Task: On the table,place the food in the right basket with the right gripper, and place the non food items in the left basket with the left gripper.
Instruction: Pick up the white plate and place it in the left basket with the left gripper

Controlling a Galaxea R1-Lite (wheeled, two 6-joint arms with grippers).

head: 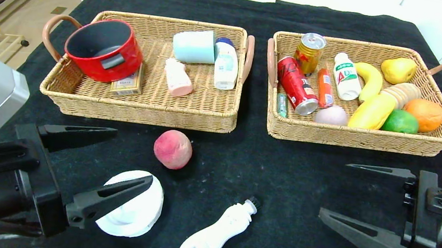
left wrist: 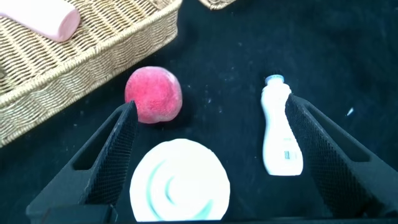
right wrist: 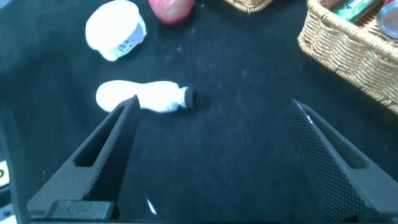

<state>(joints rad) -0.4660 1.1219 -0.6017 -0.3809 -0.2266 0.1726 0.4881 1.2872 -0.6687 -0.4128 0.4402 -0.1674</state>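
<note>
Black cloth on table (head: 290,184); tan wicker baskets (head: 138,106), brown handles; pink-red peach (head: 173,149); white disc (head: 137,211); white bottle (head: 212,238) w/ barcode, black tip.

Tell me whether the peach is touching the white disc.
Apart. In the head view a strip of black cloth shows between the peach and the white disc; the left wrist view shows the same gap.

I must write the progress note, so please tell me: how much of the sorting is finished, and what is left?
Mostly done: the right wicker basket already holds fruit, cans and drinks, and the left wicker basket holds non-food items. Nothing is in hand: the left gripper and the right gripper are both open. Left on the black cloth table: the pink-red peach, the white round disc and the white waisted bottle.
</note>
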